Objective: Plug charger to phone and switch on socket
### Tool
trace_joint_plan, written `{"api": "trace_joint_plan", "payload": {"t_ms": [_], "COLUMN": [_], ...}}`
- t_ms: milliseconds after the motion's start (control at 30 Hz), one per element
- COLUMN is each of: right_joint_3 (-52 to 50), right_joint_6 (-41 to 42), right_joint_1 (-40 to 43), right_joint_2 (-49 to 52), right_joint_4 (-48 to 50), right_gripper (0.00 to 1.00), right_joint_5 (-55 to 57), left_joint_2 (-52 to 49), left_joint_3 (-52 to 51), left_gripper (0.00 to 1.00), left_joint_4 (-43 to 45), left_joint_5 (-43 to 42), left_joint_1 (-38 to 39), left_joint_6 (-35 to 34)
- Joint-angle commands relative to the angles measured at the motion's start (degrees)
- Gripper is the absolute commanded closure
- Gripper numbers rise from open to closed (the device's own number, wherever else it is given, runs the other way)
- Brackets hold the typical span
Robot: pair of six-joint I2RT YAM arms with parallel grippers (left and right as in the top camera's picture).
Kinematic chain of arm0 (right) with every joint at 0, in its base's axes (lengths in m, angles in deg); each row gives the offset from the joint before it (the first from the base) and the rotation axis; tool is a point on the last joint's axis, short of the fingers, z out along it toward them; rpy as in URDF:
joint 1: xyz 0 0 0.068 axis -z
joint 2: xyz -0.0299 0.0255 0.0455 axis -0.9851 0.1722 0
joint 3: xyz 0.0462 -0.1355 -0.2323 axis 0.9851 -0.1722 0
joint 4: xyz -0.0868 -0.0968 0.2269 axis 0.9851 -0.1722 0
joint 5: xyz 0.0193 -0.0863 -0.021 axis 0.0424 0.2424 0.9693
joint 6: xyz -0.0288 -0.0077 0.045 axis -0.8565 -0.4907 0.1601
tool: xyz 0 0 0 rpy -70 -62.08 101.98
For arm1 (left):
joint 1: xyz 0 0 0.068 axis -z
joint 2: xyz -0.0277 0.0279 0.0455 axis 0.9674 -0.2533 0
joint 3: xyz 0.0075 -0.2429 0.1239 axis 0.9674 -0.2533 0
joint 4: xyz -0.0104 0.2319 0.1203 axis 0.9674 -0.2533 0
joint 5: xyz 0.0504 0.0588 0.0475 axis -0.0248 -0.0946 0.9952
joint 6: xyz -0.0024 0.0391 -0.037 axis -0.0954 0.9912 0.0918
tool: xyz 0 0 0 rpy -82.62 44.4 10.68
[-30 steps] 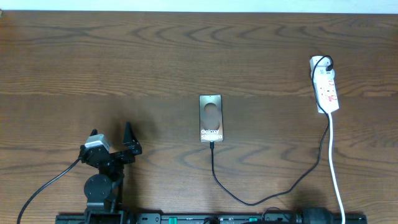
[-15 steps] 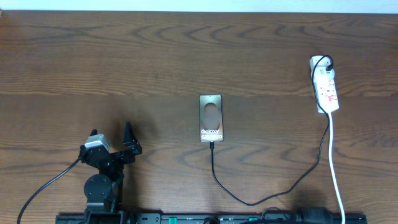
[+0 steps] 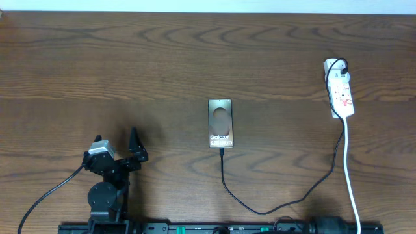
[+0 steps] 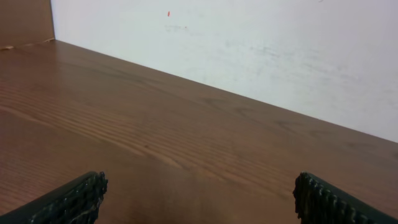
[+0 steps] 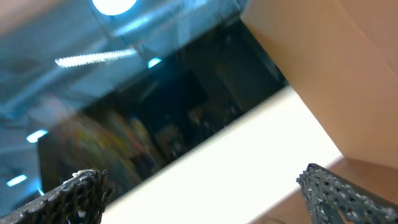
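Note:
The phone (image 3: 220, 123) lies flat at the table's middle, dark and glossy with "Galaxy" lettering. The charger (image 3: 260, 212) is a thin black cable. Its small connector sits at the phone's near edge, and it loops along the front and up to a white plug at the far end of the socket (image 3: 342, 91). The socket is a white power strip with red markings at the right. Its switch is too small to read. My left gripper (image 3: 117, 147) (image 4: 199, 199) is open over bare wood, far left of the phone. My right gripper (image 5: 202, 196) is open and empty, aimed up off the table.
The socket's thick white cord (image 3: 350, 175) runs down to the front edge at the right. A black rail (image 3: 195, 228) lines the front edge, with a dark part of the right arm (image 3: 328, 227) on it. A pale wall (image 4: 261, 50) bounds the far side.
Phone, charger and socket have not moved, nor has the left arm. The dark part of the right arm at the front edge has shifted slightly.

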Motion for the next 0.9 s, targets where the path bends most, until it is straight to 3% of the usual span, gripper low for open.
{"api": "trace_joint_plan", "payload": {"t_ms": [0, 400, 567, 733, 867], "right_joint_3": [-3.54, -25.4, -38.77, -55.17, -65.09], "right_joint_6": [1.49, 18.93, 21.46, 18.8, 18.86], "right_joint_1": [0.2, 0.2, 0.2, 0.2, 0.2], "right_joint_2": [0.26, 0.26, 0.28, 0.28, 0.31], "right_joint_4": [-2.78, -1.11, 14.84, 38.84, 48.15], "right_gripper": [0.01, 0.01, 0.01, 0.01, 0.01], "right_joint_5": [0.55, 5.35, 2.6, -3.56, -5.03], "left_joint_2": [0.35, 0.35, 0.35, 0.35, 0.35], "left_joint_3": [-0.98, -0.98, -0.98, -0.98, -0.98], "left_gripper": [0.02, 0.02, 0.02, 0.02, 0.02], "left_joint_4": [-2.4, -2.4, -2.4, -2.4, -2.4], "left_joint_5": [0.37, 0.37, 0.37, 0.37, 0.37], "left_joint_1": [-0.24, -0.24, -0.24, -0.24, -0.24], "left_joint_6": [1.38, 1.38, 1.38, 1.38, 1.38]}}
